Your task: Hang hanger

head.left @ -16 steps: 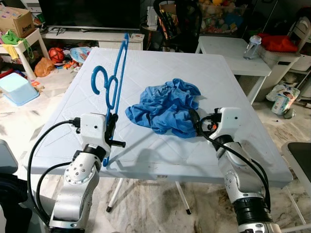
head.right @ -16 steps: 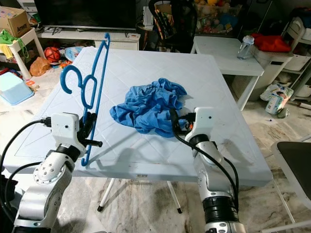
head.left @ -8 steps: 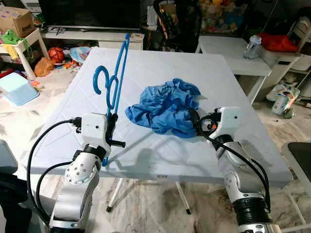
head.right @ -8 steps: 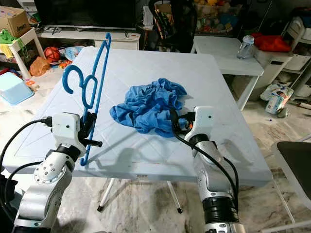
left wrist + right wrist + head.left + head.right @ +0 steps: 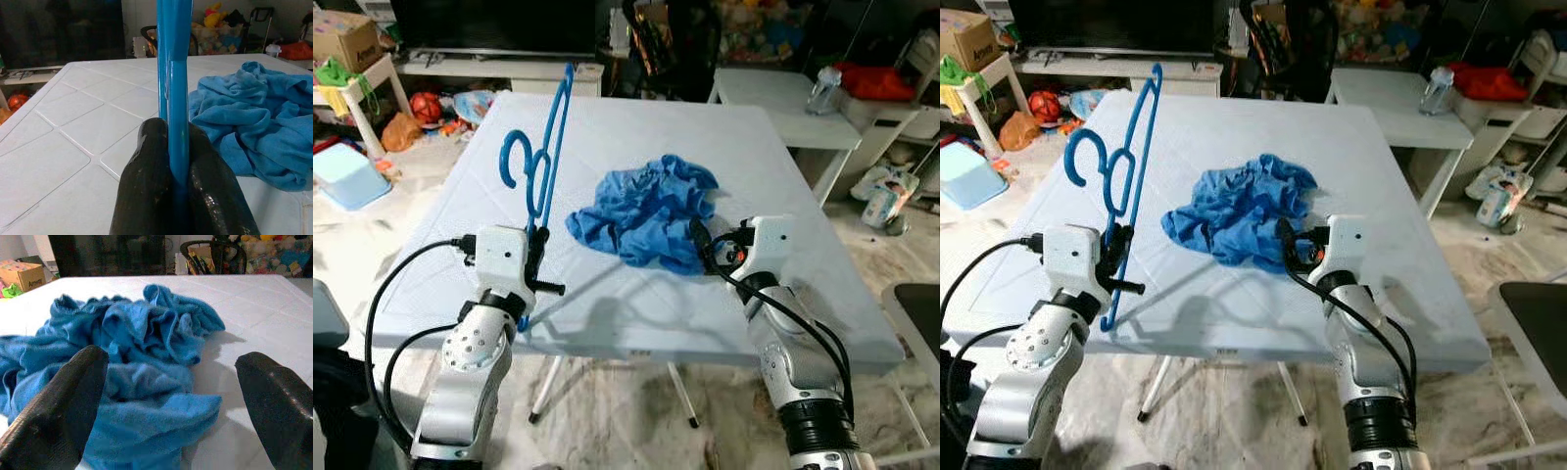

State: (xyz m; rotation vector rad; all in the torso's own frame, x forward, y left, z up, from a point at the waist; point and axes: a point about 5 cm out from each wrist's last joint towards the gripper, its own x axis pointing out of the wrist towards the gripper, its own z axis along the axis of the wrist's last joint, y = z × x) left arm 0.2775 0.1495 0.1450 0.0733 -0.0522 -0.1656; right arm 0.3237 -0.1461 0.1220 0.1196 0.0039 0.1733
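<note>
Little is changed from the earlier frames: the whole view is shifted slightly, which points to camera motion, while the right hand (image 5: 702,244) is seen a touch closer to the cloth. The blue hanger (image 5: 544,166) is held upright in the left hand (image 5: 534,257), whose fingers (image 5: 146,166) are clenched on its lower bar at the near left edge of the white surface (image 5: 783,176). Its long axis is raised steeply up and away from that hand, with the hook (image 5: 514,157) turned to the robot's left. The crumpled blue garment (image 5: 648,211) is spread at the middle of the surface, between the two hands. The right hand is kept released, its fingers (image 5: 63,401) spread wide, with the garment's near edge directly ahead of them and just beside them. The right hand is judged the nearer one to the garment, but the cloth is probably to be left there while the robot backs away from the table with the hanger.
</note>
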